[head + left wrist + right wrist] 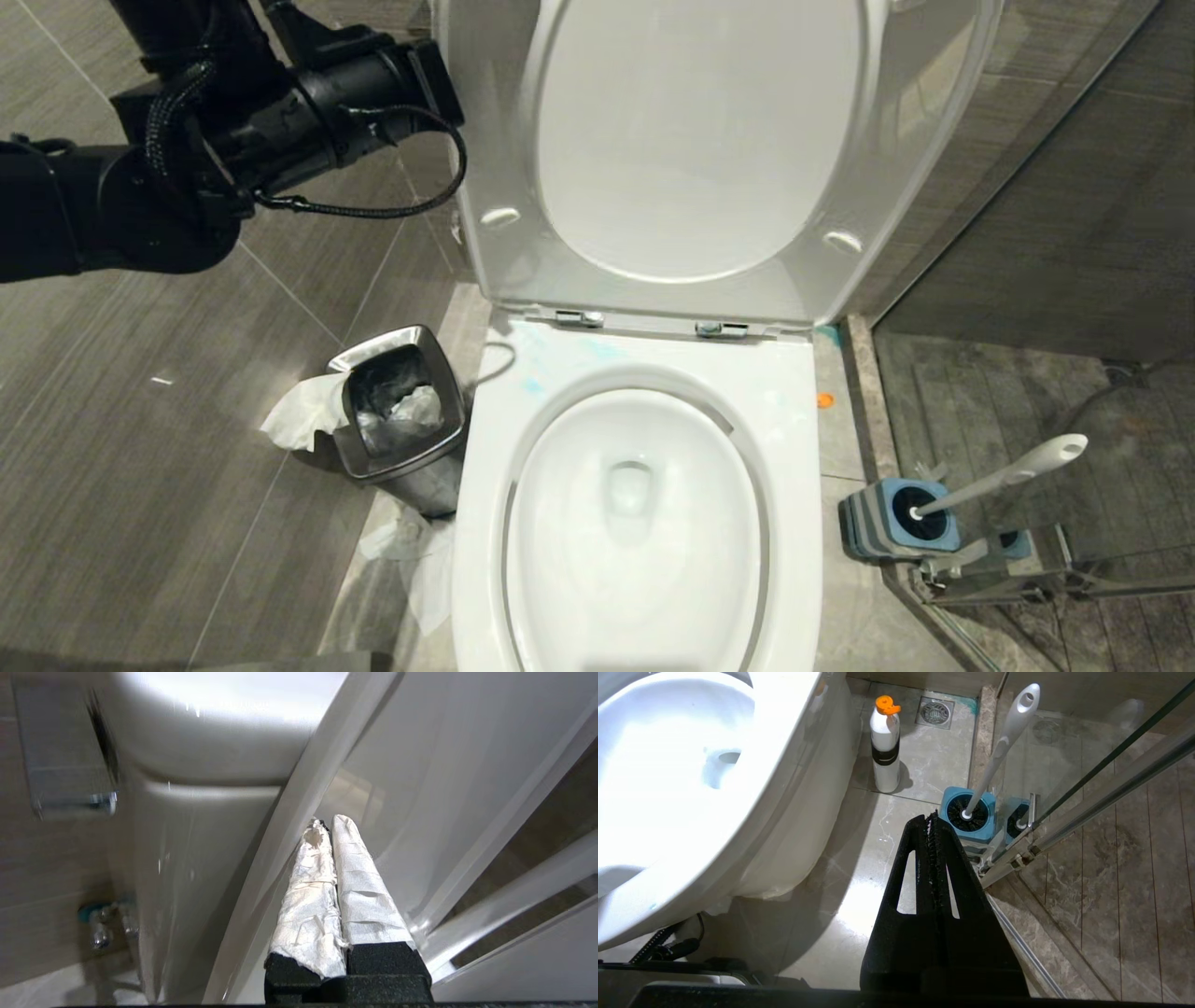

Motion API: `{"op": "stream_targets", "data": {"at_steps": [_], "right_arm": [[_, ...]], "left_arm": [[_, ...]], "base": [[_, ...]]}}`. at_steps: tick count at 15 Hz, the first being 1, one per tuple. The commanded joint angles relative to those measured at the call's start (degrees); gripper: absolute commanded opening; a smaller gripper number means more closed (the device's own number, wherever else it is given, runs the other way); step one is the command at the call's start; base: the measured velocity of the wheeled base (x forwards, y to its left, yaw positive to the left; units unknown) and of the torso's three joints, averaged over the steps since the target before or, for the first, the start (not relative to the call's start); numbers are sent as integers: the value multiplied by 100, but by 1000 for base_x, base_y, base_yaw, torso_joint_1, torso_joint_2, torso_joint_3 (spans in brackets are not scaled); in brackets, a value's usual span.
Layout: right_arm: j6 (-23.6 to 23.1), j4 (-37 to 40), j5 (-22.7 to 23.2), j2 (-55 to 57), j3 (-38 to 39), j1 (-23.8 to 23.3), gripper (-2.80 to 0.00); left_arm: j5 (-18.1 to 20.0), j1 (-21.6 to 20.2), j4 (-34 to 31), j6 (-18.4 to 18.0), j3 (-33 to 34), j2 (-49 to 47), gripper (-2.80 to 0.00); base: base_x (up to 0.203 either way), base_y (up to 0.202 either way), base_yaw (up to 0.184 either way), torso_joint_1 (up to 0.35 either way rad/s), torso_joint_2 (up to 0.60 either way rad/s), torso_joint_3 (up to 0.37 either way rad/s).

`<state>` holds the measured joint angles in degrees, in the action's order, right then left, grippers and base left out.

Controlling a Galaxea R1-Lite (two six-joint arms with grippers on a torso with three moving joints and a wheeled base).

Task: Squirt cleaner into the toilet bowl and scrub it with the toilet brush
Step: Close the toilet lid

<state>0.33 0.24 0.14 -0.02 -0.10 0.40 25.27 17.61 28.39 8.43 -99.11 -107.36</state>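
The white toilet bowl (794,420) stands with seat and lid (691,140) raised. Pale blue cleaner smears (597,351) mark the rim near the hinges. The toilet brush (1013,474) sits in its grey-and-blue holder (896,532) on the floor to the bowl's right. My left arm (308,103) reaches from the upper left; its gripper (327,823), fingers wrapped in white, is shut and empty beside the lid's edge. My right gripper (930,816) is shut and empty, high above the floor, well away from the toilet brush (1004,742). A white bottle with an orange cap (885,746) stands by the toilet bowl (784,788).
A steel waste bin (401,415) with crumpled paper stands left of the bowl, and tissue lies on the floor around it. A glass shower door with a metal frame (1111,765) runs right behind the brush holder. A floor drain (934,712) lies beyond the bottle.
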Motion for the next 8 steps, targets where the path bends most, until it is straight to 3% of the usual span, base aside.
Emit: {"op": "stream_targets", "data": {"at_steps": [1,5,8], "right_arm": [[2,2,3,2,1,4,-280],[2,2,3,2,1,4,-280],[2,2,3,2,1,4,-280]], "left_arm": [[-341,-76,59,163,-391,-62,-280],[-733,-196,442,165,-451,13,-280],[-1285,-157,642,118,-456,-30,-280]], "base": [[0,0,0,0,0,0],[0,0,0,0,0,0],[0,0,0,0,0,0]]}}
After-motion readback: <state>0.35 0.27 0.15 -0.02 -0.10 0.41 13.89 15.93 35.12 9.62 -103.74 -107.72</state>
